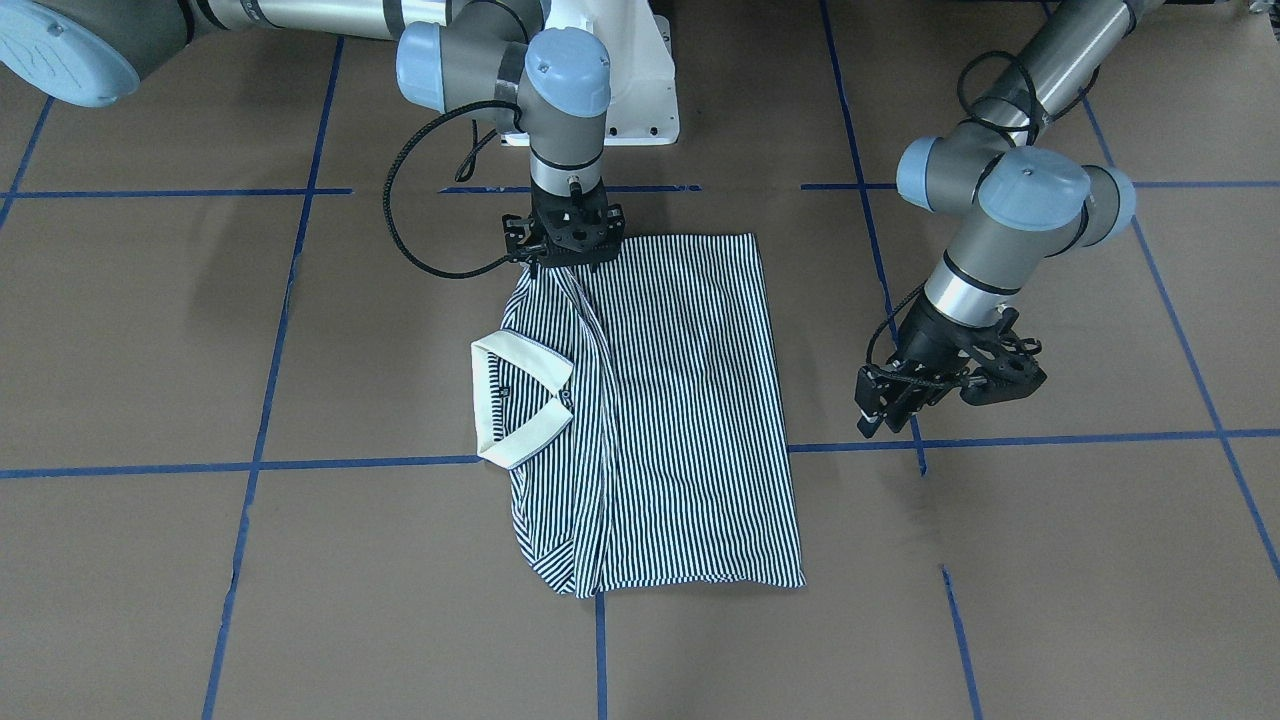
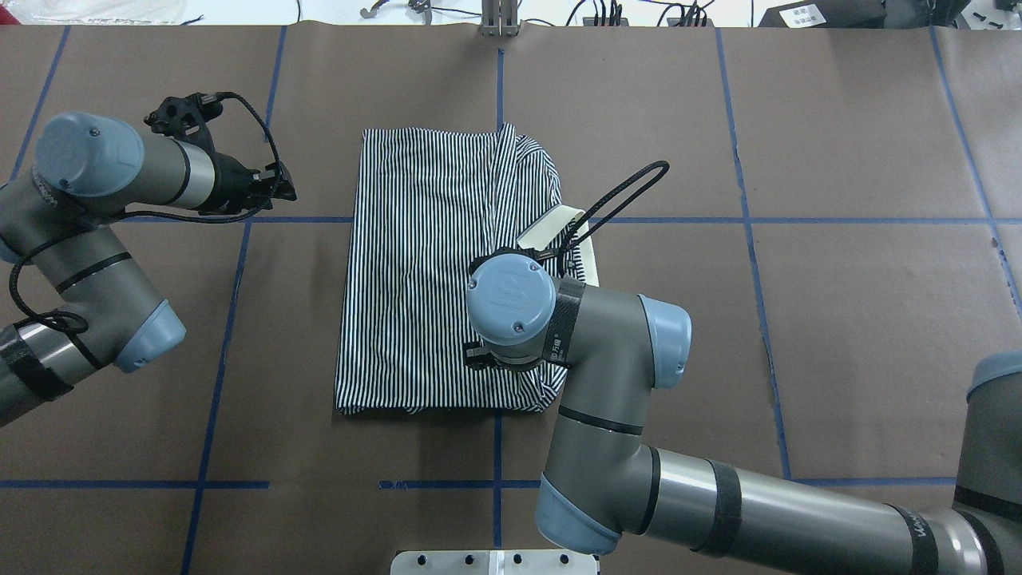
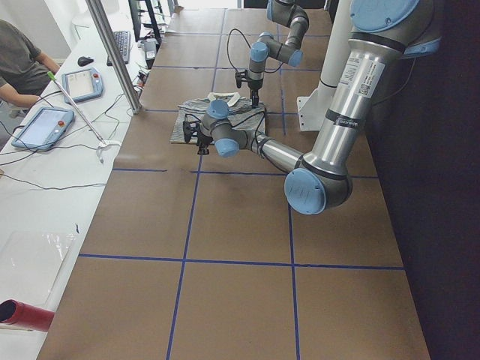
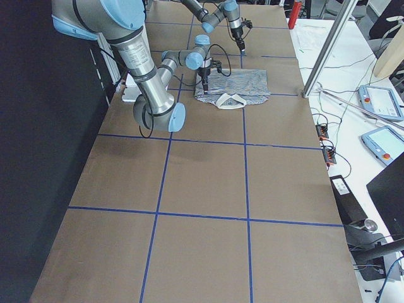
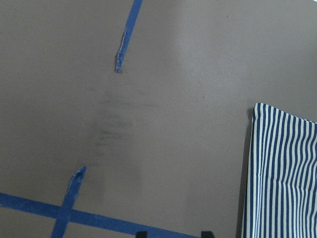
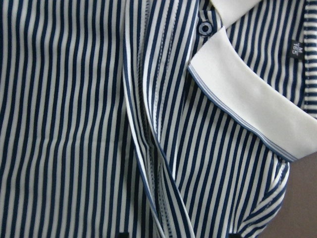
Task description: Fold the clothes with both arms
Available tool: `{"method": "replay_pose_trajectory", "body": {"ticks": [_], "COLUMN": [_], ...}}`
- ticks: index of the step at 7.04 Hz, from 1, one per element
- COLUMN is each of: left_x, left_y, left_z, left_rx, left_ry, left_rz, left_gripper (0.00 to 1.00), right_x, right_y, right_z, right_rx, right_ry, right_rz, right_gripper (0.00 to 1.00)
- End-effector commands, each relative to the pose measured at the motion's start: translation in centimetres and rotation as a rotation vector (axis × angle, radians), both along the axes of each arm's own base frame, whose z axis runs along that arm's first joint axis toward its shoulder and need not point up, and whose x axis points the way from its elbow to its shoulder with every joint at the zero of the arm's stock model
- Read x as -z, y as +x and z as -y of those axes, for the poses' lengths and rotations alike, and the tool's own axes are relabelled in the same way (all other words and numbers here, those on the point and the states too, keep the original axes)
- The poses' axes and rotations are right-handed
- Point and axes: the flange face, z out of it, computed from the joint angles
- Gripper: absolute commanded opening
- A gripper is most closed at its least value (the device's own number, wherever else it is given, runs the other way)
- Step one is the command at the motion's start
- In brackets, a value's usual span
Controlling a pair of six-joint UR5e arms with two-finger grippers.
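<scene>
Exterior front-facing view first: closest to us is the brown counter [image 1: 150, 330], with blue tape lines [image 1: 350, 465] crossing it. Next comes the striped shirt [image 1: 680, 400]. It lies flat and folded in the middle of the counter. Its long side runs from our near edge toward the robot, and the stripes run that way too. The cream collar [image 1: 530, 425] sticks out on the robot's right side, about halfway along, and opens toward the middle of the shirt.

A bit farther back, off to the robot's left, the left gripper [image 1: 870, 420] hangs over bare counter, apart from the shirt. Its own wrist camera shows its two tips apart with nothing between them. Only a corner of the shirt shows at the side.

Even farther back, the right gripper [image 1: 563, 250] points straight down at the far corner of the shirt, on the collar side. Its wrist camera shows the tips wide apart with striped cloth under them. We cannot tell if they touch the cloth. A black cable [image 1: 395, 215] loops beside it. Behind it stands the white base [image 1: 640, 90].

In the overhead view the right arm [image 2: 607, 343] gets in the way. It hides part of the collar and the shirt edge on the collar side.
</scene>
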Motion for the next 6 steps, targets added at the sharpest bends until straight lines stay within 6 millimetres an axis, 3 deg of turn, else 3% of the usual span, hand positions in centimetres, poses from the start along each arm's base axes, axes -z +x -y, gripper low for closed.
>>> {"method": "replay_pose_trajectory", "body": {"ticks": [1, 3, 4, 6], "left_x": [0.06, 0.06, 0.06, 0.06], "left_y": [-0.01, -0.02, -0.01, -0.01], "left_z": [-0.01, 0.00, -0.01, -0.01], "left_rx": [0.005, 0.007, 0.006, 0.006], "left_ry": [-0.008, -0.008, -0.008, -0.009], "left_rz": [-0.005, -0.005, -0.005, -0.006], "left_gripper": [0.47, 0.47, 0.47, 0.47], "right_x": [-0.53, -0.47, -0.54, -0.62], "right_y": [-0.91, -1.04, -1.02, -0.47], "right_z": [0.71, 0.67, 0.78, 1.40], "right_rx": [-0.007, 0.008, 0.006, 0.014], "right_ry": [-0.001, -0.019, -0.020, -0.042], "right_rz": [0.031, 0.053, 0.051, 0.061], "right_gripper": [0.71, 0.64, 0.49, 0.01]}}
